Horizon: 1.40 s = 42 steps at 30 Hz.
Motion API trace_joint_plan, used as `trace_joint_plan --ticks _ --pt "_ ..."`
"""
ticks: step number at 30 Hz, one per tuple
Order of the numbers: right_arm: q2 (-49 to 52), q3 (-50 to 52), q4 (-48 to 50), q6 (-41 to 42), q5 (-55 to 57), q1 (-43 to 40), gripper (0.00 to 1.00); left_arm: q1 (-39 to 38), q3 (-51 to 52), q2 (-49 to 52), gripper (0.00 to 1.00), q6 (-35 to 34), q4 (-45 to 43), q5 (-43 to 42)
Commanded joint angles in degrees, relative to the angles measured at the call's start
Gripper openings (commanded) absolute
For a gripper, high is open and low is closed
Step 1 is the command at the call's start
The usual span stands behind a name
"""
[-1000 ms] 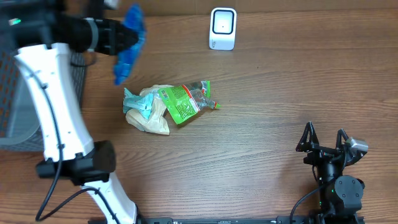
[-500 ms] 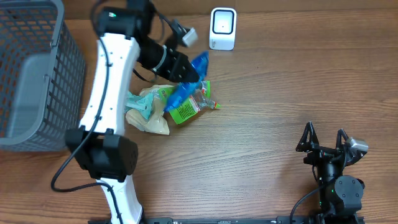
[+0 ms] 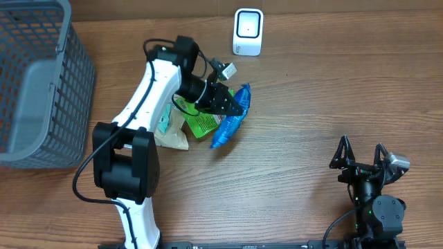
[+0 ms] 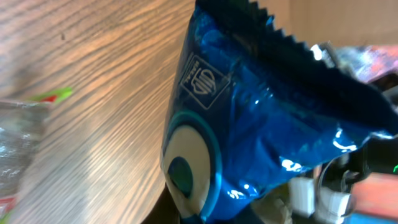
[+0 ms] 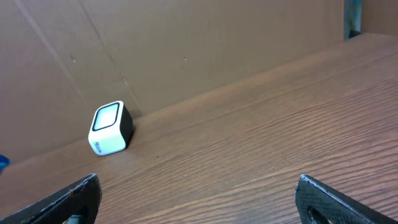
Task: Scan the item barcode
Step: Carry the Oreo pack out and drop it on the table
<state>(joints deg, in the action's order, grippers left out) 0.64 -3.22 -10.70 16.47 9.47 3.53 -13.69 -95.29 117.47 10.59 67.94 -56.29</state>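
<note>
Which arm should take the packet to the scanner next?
Left. Its jaws are shut on the blue packet, close to the white scanner. The right arm sits far off, jaws open and empty.

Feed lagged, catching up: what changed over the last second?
The left gripper, shut on the blue packet throughout, swung it from near the basket rightward and nearer the robot, to the right edge of the pile. The scanner, pile and the open right gripper stayed put.
</note>
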Motion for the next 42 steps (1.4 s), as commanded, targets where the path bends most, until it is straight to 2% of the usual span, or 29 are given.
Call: trace_joint_plan --ticks 1,3,6,8,9,11,13,16,21,27,36,42 --pt "-0.48 -0.04 0.26 -0.2 0.79 0.37 1.0 -0.46 4.0 0.24 0.04 -12.46 -4.61 -6.56" --pt "-0.48 -0.04 0.26 -0.2 0.79 0.37 1.0 -0.48 5.46 0.24 0.04 -15.67 -7.1 -5.9" --pt "-0.48 -0.04 0.26 -0.2 0.79 0.37 1.0 -0.59 5.92 0.22 0.04 -19.91 -8.04 0.5" --pt "-0.48 -0.04 0.26 -0.2 0.79 0.37 1.0 -0.74 5.86 0.17 0.04 -20.44 -8.26 3.91" --pt "-0.48 -0.04 0.26 -0.2 0.79 0.37 1.0 -0.85 5.79 0.17 0.08 -20.46 -8.28 5.05" --pt "-0.48 -0.04 0.26 -0.2 0.79 0.37 1.0 -1.16 5.51 0.17 0.26 -20.46 -8.41 6.99" --pt "-0.48 -0.04 0.26 -0.2 0.79 0.37 1.0 -1.6 4.92 0.17 0.36 -20.46 -8.41 8.46" --pt "-0.48 -0.04 0.26 -0.2 0.79 0.37 1.0 -2.47 2.95 0.15 0.43 -20.44 -7.98 10.43" --pt "-0.48 -0.04 0.26 -0.2 0.79 0.37 1.0 -4.39 -4.57 0.13 0.43 -20.41 -4.44 15.28" --pt "-0.48 -0.04 0.26 -0.2 0.79 0.37 1.0 -6.6 -19.63 0.11 0.43 -20.5 2.95 24.35" --pt "-0.48 -0.04 0.26 -0.2 0.79 0.37 1.0 -6.95 -42.4 0.02 0.41 -21.59 16.55 42.97" --pt "-0.48 -0.04 0.26 -0.2 0.79 0.37 1.0 -6.95 -52.72 -0.28 0.41 -21.84 21.94 47.36"
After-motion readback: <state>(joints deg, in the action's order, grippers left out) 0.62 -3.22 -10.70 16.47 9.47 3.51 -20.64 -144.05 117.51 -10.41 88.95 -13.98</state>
